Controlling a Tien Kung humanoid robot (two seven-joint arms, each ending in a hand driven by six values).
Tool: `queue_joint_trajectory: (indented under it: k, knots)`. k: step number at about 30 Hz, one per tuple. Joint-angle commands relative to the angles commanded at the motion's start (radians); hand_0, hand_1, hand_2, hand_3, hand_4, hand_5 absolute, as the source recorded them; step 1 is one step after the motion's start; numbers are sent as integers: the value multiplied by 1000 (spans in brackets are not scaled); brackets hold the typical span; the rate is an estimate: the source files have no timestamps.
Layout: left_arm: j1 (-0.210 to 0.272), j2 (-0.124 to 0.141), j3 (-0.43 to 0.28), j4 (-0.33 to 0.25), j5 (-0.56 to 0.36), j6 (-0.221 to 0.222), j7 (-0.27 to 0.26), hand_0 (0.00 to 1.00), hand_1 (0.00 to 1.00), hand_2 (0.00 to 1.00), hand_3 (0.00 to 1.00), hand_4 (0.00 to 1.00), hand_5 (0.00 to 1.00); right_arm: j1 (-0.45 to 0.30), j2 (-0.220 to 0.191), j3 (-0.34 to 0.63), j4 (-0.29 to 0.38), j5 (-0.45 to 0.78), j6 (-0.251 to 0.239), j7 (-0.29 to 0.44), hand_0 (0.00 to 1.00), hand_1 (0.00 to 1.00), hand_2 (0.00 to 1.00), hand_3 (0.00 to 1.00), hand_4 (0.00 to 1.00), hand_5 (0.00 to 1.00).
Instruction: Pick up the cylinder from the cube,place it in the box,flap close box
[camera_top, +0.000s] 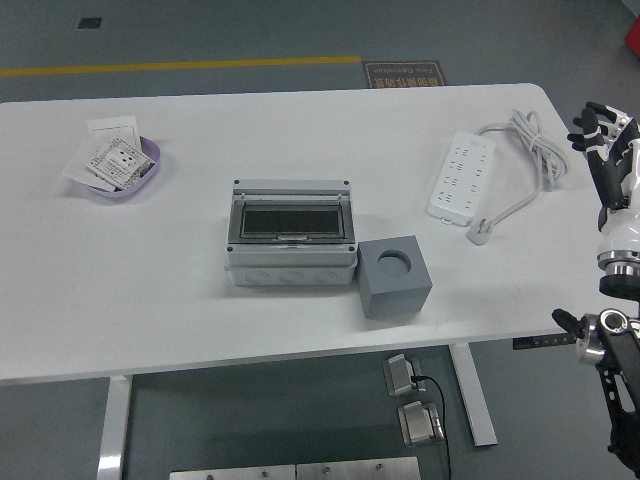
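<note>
I saw my right hand (607, 150) held off the table's right edge, fingers loosely spread, holding nothing. The box (291, 246) sat mid-table, its lid down, the cube (394, 277) touching its right front corner, socket vacant

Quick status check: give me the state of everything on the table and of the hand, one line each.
Box: flap shut, upright.
Cube: top hole empty, touching the box's right front corner.
Power strip: unplugged, plug lying on the table.
Purple tray: holding white plates or cards.
Right hand: off the table's right edge, fingers relaxed, holding nothing.
</note>
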Motion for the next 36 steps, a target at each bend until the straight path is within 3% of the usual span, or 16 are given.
queue_joint_trajectory:
  k: [32, 33, 36]
  knots:
    - [-13, -14, -28, 0, 41, -2, 1, 613, 669, 581, 606, 671, 417, 10, -18, 1, -16, -17, -8, -6, 565, 558, 629, 693, 952, 748]
    - [-13, -13, -29, 0, 42, -2, 1, 613, 669, 582, 607, 671, 416, 11, -18, 0, -17, -17, -8, -6, 577, 618, 673, 697, 954, 749]
    - [-12, -10, -29, 0, 43, -3, 2, 613, 669, 582, 607, 671, 416, 14, -18, -2, -18, -18, -8, -5, 577, 618, 673, 697, 954, 749]
